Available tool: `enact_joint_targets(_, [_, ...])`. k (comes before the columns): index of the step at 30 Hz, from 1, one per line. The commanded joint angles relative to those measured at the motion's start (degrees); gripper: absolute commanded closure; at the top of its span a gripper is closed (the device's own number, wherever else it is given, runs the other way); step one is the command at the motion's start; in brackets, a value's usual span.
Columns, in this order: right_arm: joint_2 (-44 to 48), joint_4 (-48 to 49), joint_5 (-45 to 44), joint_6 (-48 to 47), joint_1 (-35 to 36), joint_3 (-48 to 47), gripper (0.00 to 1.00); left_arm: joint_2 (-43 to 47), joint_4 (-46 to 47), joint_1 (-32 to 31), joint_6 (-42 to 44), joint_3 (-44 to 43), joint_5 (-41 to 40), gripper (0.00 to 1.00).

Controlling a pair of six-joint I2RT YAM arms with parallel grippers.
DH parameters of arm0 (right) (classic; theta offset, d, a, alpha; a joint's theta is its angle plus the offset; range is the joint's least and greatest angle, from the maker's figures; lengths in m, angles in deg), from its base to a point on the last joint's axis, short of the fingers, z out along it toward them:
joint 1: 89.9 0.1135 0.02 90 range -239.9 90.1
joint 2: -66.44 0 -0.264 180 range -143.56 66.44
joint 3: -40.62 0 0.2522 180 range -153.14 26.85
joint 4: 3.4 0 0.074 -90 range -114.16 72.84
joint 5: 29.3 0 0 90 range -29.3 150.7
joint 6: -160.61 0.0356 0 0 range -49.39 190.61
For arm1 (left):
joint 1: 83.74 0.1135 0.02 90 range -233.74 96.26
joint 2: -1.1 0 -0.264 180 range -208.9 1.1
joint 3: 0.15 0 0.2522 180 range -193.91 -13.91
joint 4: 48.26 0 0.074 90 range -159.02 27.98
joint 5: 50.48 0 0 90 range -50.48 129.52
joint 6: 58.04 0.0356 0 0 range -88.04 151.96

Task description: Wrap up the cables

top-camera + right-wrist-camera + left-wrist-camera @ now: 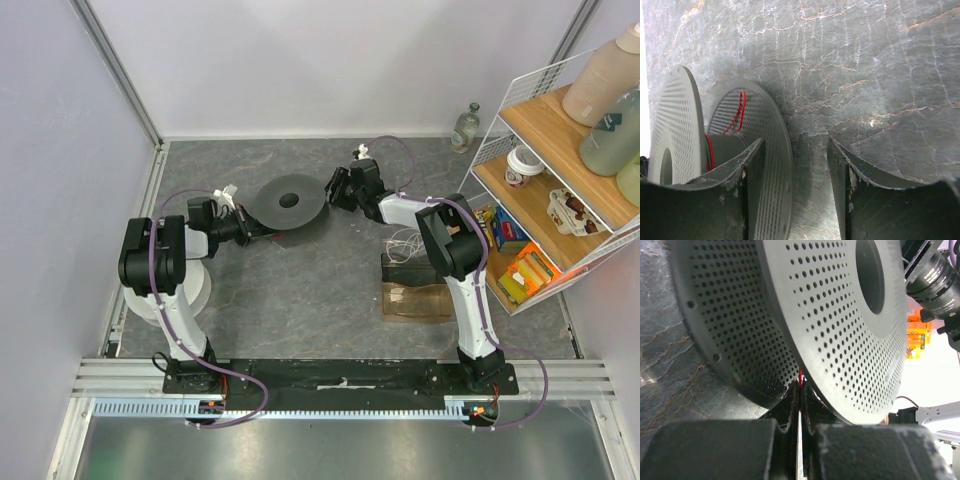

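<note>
From above, a dark grey perforated metal spool (290, 203) sits tilted on the grey marbled table (300, 290), between the two arms. The left gripper (250, 226) meets its lower-left rim. The right gripper (333, 190) sits at its right rim.

Left wrist view: the fingers (785, 410) are closed to a narrow slit and point into the gap between the spool's two flanges. A very thin red wire (800, 379) runs through that slit and appears pinched, though the contact itself is not clearly shown.

Right wrist view: the jaws stand wide apart and hold nothing, with one finger just beside the outer flange. A few red turns lie on the hub (725, 147), and a strand climbs the inner flange face.

Assessment: winding appears to be at an early stage. The left gripper should hold the wire under light tension and feed it squarely between the flanges, so each turn seats on the hub and does not ride over a rim. The right gripper should close firmly on the flange before turning the spool. Any slack is likely to let the curly wire spring off.
</note>
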Motion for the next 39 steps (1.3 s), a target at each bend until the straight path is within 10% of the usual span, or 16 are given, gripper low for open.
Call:
enact_joint_targets(1, [1.94,-6.58,-3.74,-0.68,-0.08,-1.25,0.39,-0.79,0.57,-0.04,-0.17,-1.48,-0.33,0.98])
enact_joint_targets(39, [10.29,-4.65,7.33,2.40,0.53,2.43,0.53,-2.55,22.02,-7.42,-31.20,6.52,-14.91,0.88])
